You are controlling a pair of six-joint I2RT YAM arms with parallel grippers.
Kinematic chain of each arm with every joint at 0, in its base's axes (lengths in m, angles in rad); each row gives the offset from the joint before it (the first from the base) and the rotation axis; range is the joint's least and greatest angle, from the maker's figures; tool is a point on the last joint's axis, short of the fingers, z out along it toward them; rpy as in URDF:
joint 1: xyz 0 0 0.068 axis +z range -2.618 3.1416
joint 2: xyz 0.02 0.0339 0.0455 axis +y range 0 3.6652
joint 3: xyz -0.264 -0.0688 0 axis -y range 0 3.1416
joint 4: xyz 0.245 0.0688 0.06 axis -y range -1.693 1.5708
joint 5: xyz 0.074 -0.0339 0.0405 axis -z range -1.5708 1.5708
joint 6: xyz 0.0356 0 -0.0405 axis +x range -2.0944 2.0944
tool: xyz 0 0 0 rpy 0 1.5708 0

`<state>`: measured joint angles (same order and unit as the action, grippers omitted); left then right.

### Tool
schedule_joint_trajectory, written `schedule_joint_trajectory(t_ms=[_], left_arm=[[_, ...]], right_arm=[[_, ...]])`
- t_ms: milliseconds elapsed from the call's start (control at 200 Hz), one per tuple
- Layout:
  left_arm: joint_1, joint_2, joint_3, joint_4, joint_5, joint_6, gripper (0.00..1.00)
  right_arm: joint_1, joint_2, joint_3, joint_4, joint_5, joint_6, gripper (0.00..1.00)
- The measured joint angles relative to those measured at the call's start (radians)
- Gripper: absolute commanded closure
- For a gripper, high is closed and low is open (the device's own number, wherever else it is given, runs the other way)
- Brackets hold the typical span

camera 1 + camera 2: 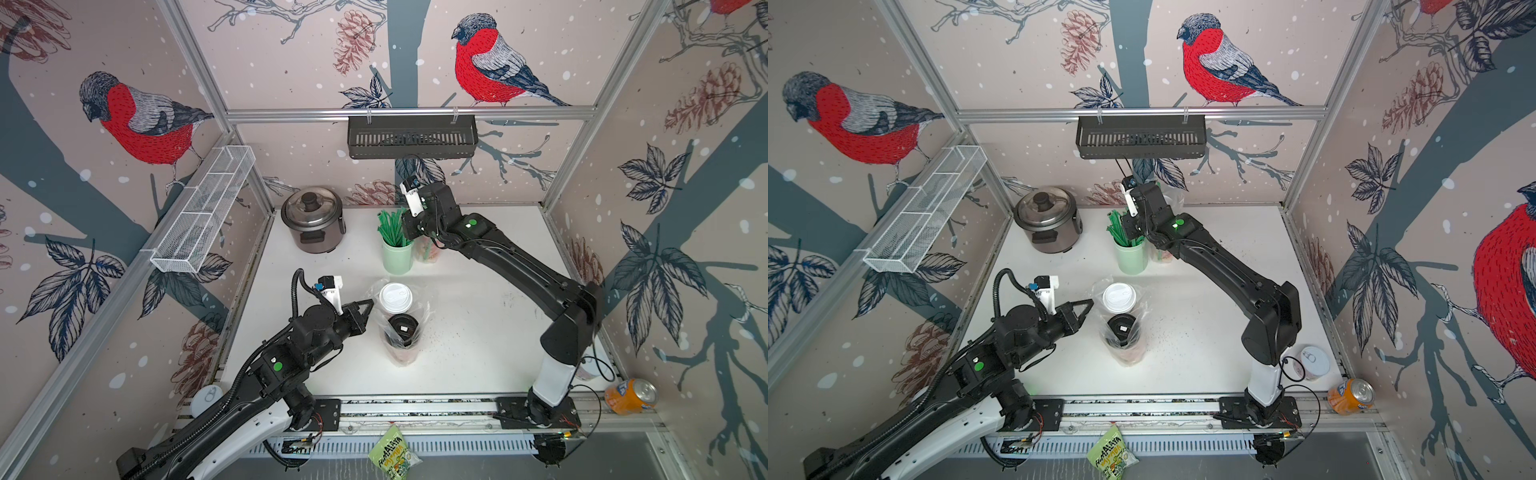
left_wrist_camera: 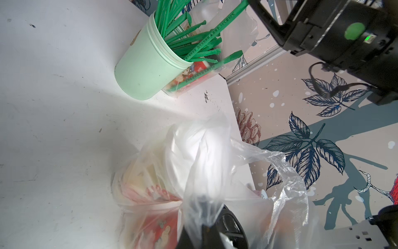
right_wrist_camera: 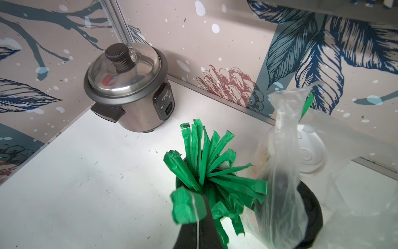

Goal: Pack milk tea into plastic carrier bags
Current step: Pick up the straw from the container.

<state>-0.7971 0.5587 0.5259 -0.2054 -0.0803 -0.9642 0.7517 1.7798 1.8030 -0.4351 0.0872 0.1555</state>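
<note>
The white counter (image 1: pixel 478 324) is carrying everything, with a steel rice cooker (image 1: pixel 312 220) sitting at its back left corner. The left arm is extending in from the front left. The left end effector (image 1: pixel 368 305) is lying closed, its tips pinching the crinkled edge of the near bag (image 2: pixel 286 194); in the left wrist view the plastic is bunching into the fingers. This clear bag is standing mid-counter and wrapping two upright milk tea cups that are touching: a white-lidded cup (image 1: pixel 395 297) farther back and a black-lidded cup (image 1: pixel 403 330) in front of it.

The right arm is extending from the front right to the back of the counter. There the far bag (image 3: pixel 282 151) is standing just beside the pale green cup (image 1: pixel 397 257). It is holding two more cups, showing as a white lid (image 3: pixel 312 151) and a black lid (image 3: pixel 310 207), and one handle is sticking up. The right end effector (image 3: pixel 200 207) is hanging closed over the green straws (image 1: pixel 390 228) bunched in that cup, and it appears to be gripping the wrapped top of a single straw (image 3: pixel 185 204).
</note>
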Motion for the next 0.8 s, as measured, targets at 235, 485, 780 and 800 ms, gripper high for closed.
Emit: schedule_joint_trajectory(t_ms=[235, 485, 780, 800], left_arm=[[0.000, 0.007, 0.000, 0.014, 0.001, 0.002, 1.00], [0.000, 0.008, 0.000, 0.015, 0.001, 0.015, 1.00], [0.000, 0.005, 0.006, 0.013, -0.002, 0.040, 1.00], [0.000, 0.004, 0.006, 0.013, -0.002, 0.045, 1.00]], right_arm=[[0.006, -0.214, -0.147, 0.121, -0.040, 0.002, 0.99], [0.051, -0.351, -0.188, 0.174, -0.069, 0.003, 0.99], [0.195, -0.465, -0.219, 0.133, -0.067, 0.002, 0.99], [0.205, -0.469, -0.220, 0.126, -0.065, 0.002, 0.99]])
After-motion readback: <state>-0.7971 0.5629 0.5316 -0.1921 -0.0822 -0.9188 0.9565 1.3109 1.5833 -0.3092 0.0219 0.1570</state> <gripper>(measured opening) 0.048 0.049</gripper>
